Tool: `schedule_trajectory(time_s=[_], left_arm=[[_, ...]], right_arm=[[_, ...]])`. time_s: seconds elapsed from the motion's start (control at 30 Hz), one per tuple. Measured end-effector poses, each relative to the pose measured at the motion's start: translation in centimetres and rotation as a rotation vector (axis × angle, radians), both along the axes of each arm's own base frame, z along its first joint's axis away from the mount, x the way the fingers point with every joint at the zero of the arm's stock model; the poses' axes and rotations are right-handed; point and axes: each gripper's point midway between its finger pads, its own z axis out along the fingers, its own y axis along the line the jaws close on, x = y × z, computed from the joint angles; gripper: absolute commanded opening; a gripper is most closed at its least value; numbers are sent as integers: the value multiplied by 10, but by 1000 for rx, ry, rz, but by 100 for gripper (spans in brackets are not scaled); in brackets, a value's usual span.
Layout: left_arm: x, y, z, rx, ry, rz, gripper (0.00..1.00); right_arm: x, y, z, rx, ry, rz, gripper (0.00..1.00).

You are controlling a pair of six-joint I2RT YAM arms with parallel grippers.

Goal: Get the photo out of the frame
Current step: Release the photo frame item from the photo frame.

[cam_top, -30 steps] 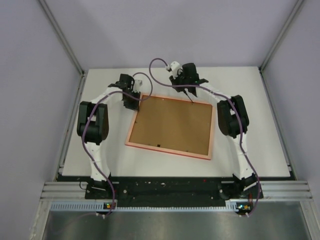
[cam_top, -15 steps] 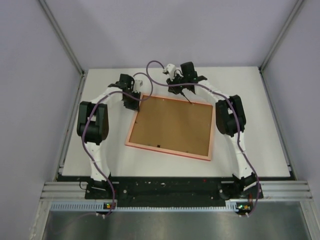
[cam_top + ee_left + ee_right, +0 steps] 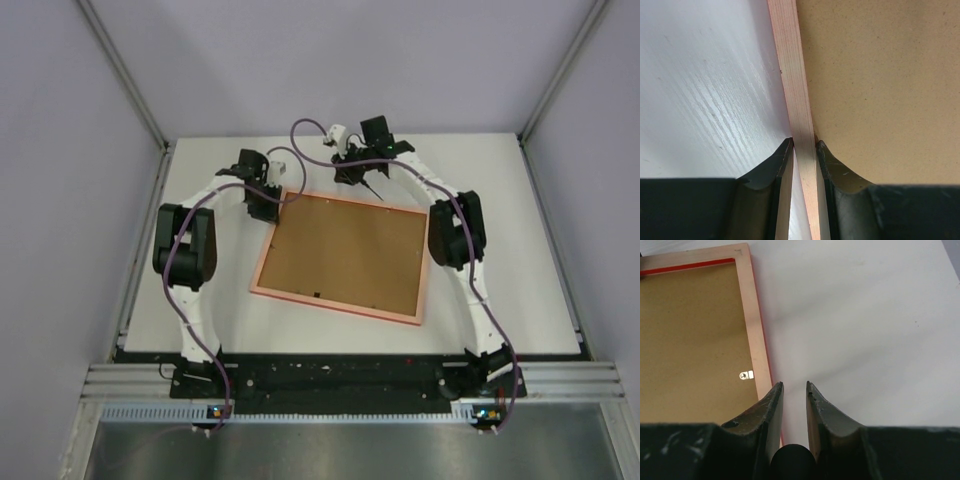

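The frame (image 3: pixel 262 262) lies face down on the white table, its pale pinkish rim around the brown backing board (image 3: pixel 345 252). The photo is hidden under the board. My left gripper (image 3: pixel 262 205) is at the frame's far-left corner. In the left wrist view it (image 3: pixel 804 145) is shut on the frame's rim (image 3: pixel 792 75), beside the board (image 3: pixel 880 75). My right gripper (image 3: pixel 372 185) hovers just past the frame's far edge. In the right wrist view it (image 3: pixel 794 386) is narrowly open around a dark tool over bare table, with the frame's rim (image 3: pixel 752 325) to its left.
A small metal turn clip (image 3: pixel 746 374) sits on the backing board (image 3: pixel 690 340) near the rim. The white table (image 3: pixel 500 200) is bounded by grey walls and metal posts on the left, back and right.
My right gripper has turned and moved a little left. The left gripper and the frame have not moved.
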Motion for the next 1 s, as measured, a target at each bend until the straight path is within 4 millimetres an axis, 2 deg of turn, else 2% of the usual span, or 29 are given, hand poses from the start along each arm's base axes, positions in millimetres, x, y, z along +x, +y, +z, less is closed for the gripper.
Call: schedule_trajectory(time_s=[0.23,0.5,0.8,1.0], left_arm=[[-1,-1,0,-6,2,-4,10],[-3,-2,0,-10,4,-12,10],[-4,-1,0,-9,5,-11,9],[-4,0,0,-3,8,7,6]], right_arm=[[-11,-7,-9,-22,43,55,0],[-30,-2,-11,7,98,129,0],[-40,1,-11,30,136,160,0],[-45,2,-12,35,157,172,0]])
